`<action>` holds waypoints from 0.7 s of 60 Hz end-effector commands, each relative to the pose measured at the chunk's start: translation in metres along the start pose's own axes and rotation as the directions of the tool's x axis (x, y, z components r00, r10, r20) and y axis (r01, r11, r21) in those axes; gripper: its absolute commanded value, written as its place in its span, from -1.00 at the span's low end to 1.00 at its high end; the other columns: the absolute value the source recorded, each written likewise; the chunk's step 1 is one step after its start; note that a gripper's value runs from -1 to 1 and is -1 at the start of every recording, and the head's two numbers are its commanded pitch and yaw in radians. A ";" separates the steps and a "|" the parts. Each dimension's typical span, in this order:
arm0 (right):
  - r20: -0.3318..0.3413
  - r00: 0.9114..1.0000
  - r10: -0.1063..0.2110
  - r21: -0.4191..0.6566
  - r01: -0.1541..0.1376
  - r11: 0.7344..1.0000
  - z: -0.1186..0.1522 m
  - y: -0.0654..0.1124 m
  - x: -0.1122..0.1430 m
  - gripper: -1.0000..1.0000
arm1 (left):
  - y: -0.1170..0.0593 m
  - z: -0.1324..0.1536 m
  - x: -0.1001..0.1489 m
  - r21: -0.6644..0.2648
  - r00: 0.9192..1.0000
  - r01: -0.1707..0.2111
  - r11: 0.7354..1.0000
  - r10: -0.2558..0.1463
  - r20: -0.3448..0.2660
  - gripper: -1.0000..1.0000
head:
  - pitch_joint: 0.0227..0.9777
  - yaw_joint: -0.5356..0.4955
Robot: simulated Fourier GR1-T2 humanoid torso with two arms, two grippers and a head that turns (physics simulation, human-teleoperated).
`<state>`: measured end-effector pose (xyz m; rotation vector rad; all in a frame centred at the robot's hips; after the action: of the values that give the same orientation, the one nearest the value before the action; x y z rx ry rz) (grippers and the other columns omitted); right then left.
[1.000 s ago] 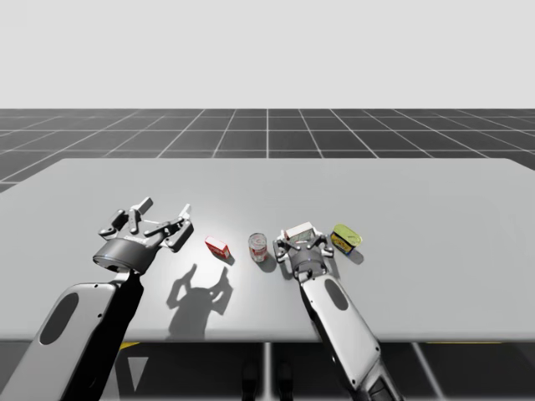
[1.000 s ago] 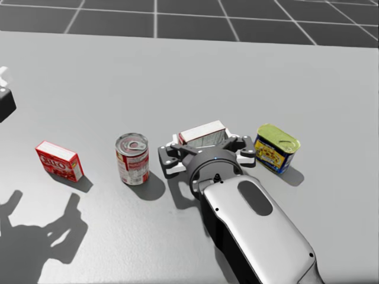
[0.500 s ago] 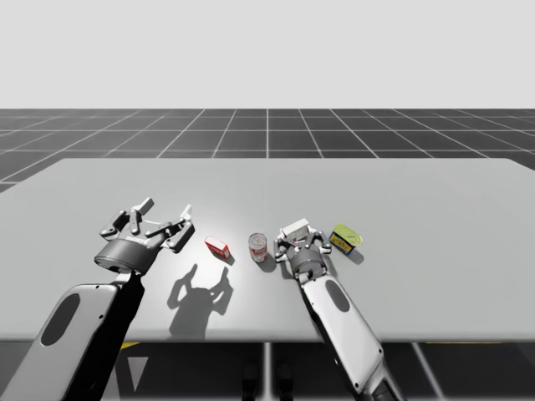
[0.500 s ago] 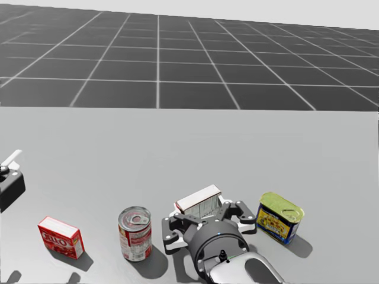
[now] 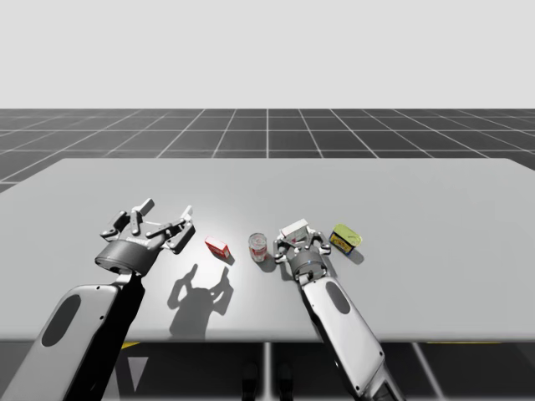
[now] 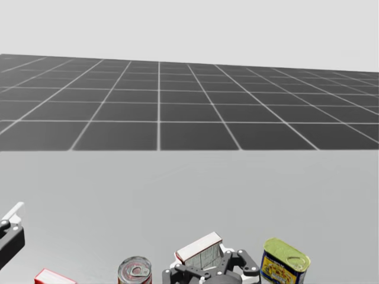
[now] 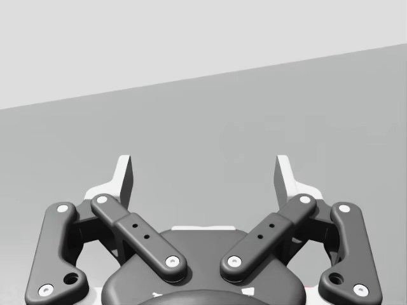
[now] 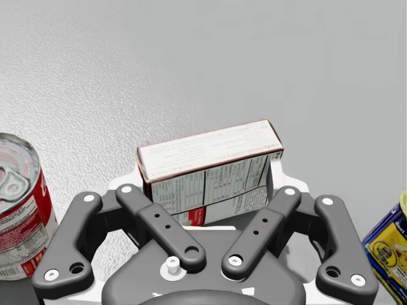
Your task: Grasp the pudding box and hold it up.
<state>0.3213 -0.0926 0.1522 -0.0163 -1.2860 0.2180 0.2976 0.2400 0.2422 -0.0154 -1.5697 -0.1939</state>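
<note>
High view, one pudding box [image 5: 295, 228], one red box [image 5: 218, 247], two cans [image 5: 259, 247] [image 5: 346, 238]

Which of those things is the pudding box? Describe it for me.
On the grey table, follow my right arm to its tool. The pudding box stands between its fingers, flanked by a red can and a yellow-topped tin: the only white box, red-edged.

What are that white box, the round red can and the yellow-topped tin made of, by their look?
The pudding box: probably thin cardboard, matte; flat printed panels, sharp folded edges. The red can: likely metal; shiny grey lid with pull tab, printed label. The yellow-topped tin: seemingly painted metal; rounded corners, raised rim.
</note>
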 end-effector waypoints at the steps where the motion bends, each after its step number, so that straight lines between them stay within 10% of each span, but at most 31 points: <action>1: -0.013 0.999 -0.034 -0.106 0.032 0.994 -0.001 -0.008 -0.005 1.00 | 0.000 0.000 0.000 0.001 1.000 0.000 1.000 0.000 0.001 -1.00 | -0.16 -0.17; 26: 0.128 0.991 -0.045 -0.107 0.059 0.992 0.033 -0.018 0.047 1.00 | 0.000 0.000 0.001 0.002 1.000 -0.001 1.000 0.001 0.001 -1.00 | -0.18 -0.19; 42: 0.278 0.961 0.007 -0.142 0.034 0.989 0.055 -0.028 0.101 1.00 | 0.000 0.000 0.001 -0.001 1.000 0.004 1.000 -0.004 0.001 -1.00 | -0.20 -0.20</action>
<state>0.2920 -0.0996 0.2235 -0.0055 -1.4590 0.2105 0.2974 0.2394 0.2434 -0.0140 -1.5710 -0.1947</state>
